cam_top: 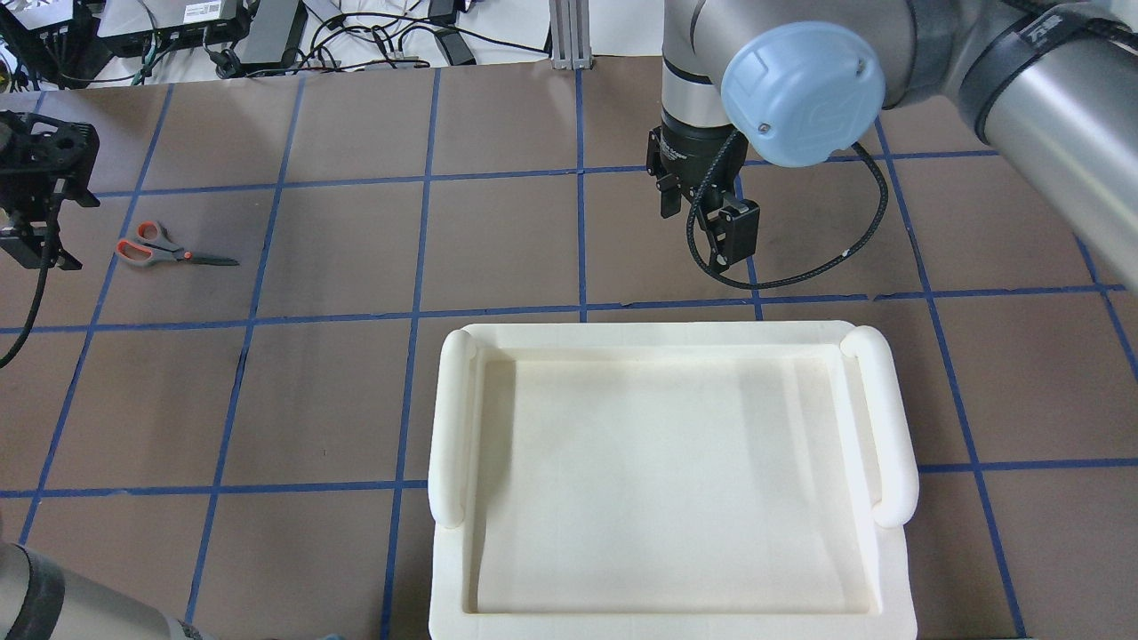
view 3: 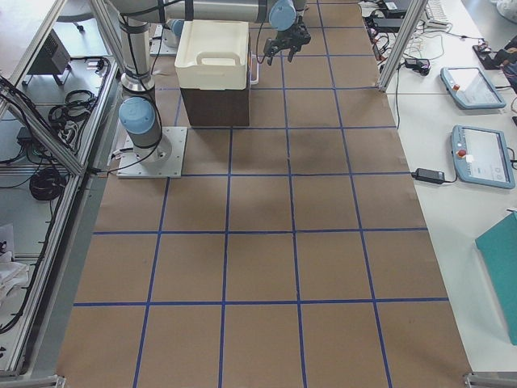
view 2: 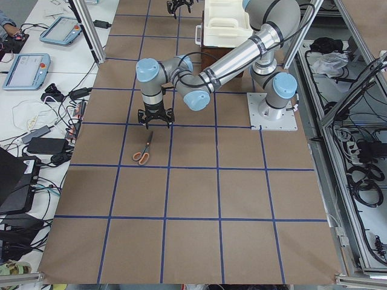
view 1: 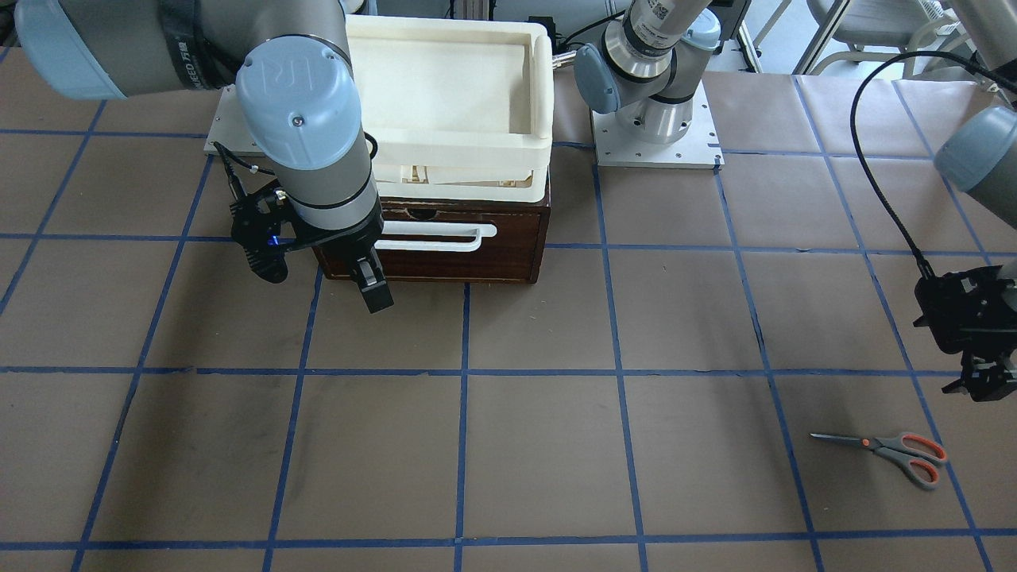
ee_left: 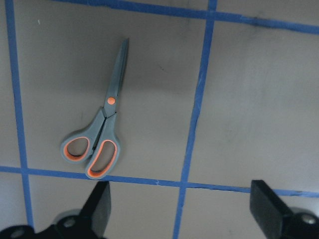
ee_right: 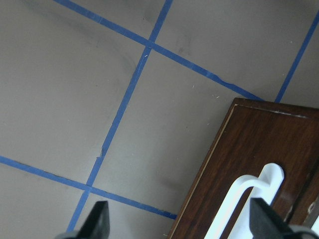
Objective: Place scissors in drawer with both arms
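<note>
Scissors (view 1: 890,451) flat on table (view 1: 556,445), blades together, at four o'clock in front view. Left gripper (view 1: 984,388) above, toward one o'clock of them, jaws spread, empty. Drawer (view 1: 508,254) closed at eleven o'clock under white tray (view 1: 540,87). Right gripper (view 1: 318,278) beside handle (view 1: 445,237), jaws released, grasping nothing.

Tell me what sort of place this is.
Probably a robotics lab: left arm and right arm bolted to a table with a blue tape grid, teach pendants on side benches, loose cables.

The scissors (view 1: 890,451) lie on the table (view 1: 556,461), well to the left of the drawer (view 1: 512,258) under the tray (view 1: 469,151).
</note>
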Robot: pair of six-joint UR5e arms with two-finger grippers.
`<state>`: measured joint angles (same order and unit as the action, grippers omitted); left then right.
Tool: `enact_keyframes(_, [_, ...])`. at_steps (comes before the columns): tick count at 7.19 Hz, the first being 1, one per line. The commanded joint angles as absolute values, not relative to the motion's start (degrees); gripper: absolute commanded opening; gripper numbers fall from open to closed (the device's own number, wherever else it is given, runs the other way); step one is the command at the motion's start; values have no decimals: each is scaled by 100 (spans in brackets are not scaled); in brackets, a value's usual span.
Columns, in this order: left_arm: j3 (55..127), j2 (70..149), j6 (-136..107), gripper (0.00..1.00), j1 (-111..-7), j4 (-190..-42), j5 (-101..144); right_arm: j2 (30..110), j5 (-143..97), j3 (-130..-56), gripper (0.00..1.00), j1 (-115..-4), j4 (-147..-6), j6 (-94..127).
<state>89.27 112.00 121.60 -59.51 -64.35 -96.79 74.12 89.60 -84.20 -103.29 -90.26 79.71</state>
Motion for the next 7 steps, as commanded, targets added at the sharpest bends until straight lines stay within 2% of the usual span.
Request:
enact_keyframes(1, [8650,11757,12918,99,-5950,-5777,-9320,7025,8537,-8420,100,-10494,-9410,8872])
enact_keyframes(7, [8403,12550,14081,97,-5933,-5503,-9281,6644,8429,-8420,100,-10643,-9151,9975])
